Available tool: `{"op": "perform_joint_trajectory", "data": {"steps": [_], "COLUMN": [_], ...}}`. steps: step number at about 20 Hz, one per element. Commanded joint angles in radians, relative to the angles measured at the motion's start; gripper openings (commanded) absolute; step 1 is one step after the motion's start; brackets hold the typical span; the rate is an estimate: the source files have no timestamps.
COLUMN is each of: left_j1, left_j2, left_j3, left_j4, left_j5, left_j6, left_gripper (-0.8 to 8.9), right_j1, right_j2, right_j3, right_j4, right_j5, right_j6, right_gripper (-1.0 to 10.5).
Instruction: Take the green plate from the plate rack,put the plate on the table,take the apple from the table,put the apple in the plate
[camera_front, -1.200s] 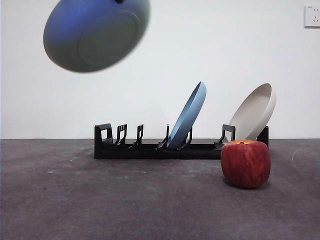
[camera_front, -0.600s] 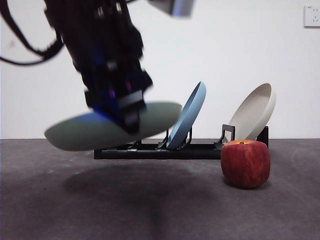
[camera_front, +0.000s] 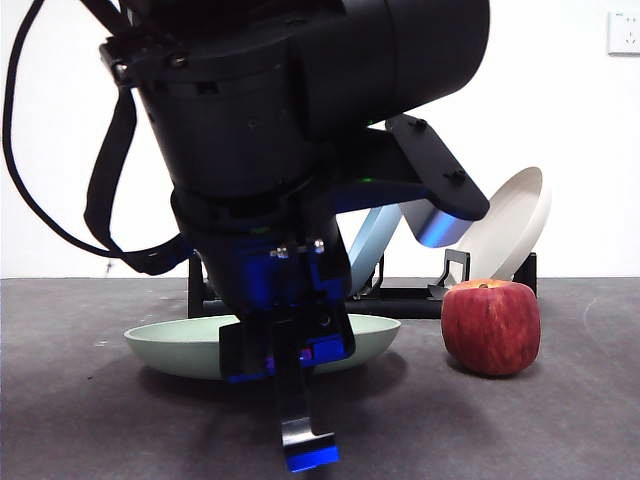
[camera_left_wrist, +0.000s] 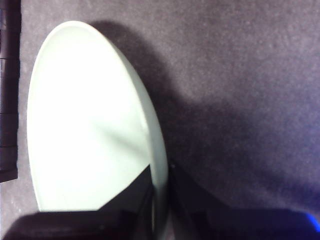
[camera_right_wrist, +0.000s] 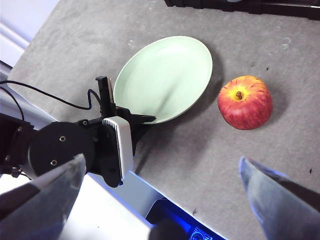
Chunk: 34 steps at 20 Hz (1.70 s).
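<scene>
Looking across the table (camera_front: 560, 430), I see its dark grey, rough surface filling the lower half of the front view. My left arm is the largest thing on it, a big black mass coming down from 12 o'clock. Its left gripper (camera_front: 290, 345) is clamped on the near rim of the green plate (camera_front: 180, 345), one jaw over the rim and one under it, as the left wrist view shows (camera_left_wrist: 161, 200). That pale sage-green plate is still tilted, low over the table, in front of the plate rack (camera_front: 410, 300); from the right wrist view (camera_right_wrist: 162, 77) it sits just at 9 o'clock of the apple, the two apart.

Behind, the long black rack carries a blue plate (camera_front: 370, 245), mostly hidden by the arm, and a cream-white plate (camera_front: 510, 225) leaning at its 3 o'clock end.

Smallest is the apple (camera_front: 491, 327), dark red with a yellow patch round the stem (camera_right_wrist: 245, 102), standing on the table in front of the rack's 3 o'clock end.

My right gripper (camera_right_wrist: 160, 200) hangs high above the table, its jaws spread wide and holding nothing.
</scene>
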Motion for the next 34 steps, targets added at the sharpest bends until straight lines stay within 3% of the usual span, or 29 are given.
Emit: {"op": "perform_joint_trajectory", "data": {"steps": [1,4,5,10,14,21,23,27,34], "left_j1": [-0.005,-0.008,-0.008,-0.01,-0.018,-0.021,-0.021,-0.021,-0.021], "left_j2": [0.01,-0.002,-0.01,-0.051,-0.188,-0.505,-0.581,-0.698,-0.766], "left_j3": [-0.005,-0.005,-0.005,-0.003,0.022,0.148,0.191,0.236,0.239], "left_j4": [0.008,0.009,0.009,0.016,-0.013,-0.193,-0.249,-0.291,-0.35], "left_j5": [0.035,0.035,0.034,0.011,0.037,0.195,0.238,0.297,0.313], "left_j6": [-0.008,-0.008,-0.008,-0.023,-0.086,-0.211,-0.253,-0.343,-0.395], "left_gripper": [0.15,2.63,2.94,3.29,3.29,3.28,3.28,3.28,3.28], "right_j1": [0.003,0.003,0.003,0.003,0.003,0.009,0.043,0.159,0.291], "right_j2": [-0.001,-0.001,-0.001,-0.001,0.016,0.146,0.222,0.413,0.689], "right_j3": [0.003,0.003,0.003,0.003,0.003,0.003,0.003,0.003,0.003], "right_j4": [0.003,0.003,0.003,0.002,0.005,0.144,0.205,0.343,0.485], "right_j5": [-0.002,-0.002,-0.002,-0.001,0.003,0.042,0.092,0.273,0.467], "right_j6": [0.003,0.003,0.003,0.005,0.005,0.025,0.025,0.024,0.021], "right_gripper": [7.5,7.5,7.5,7.5,7.5,7.5,7.5,7.5,7.6]}}
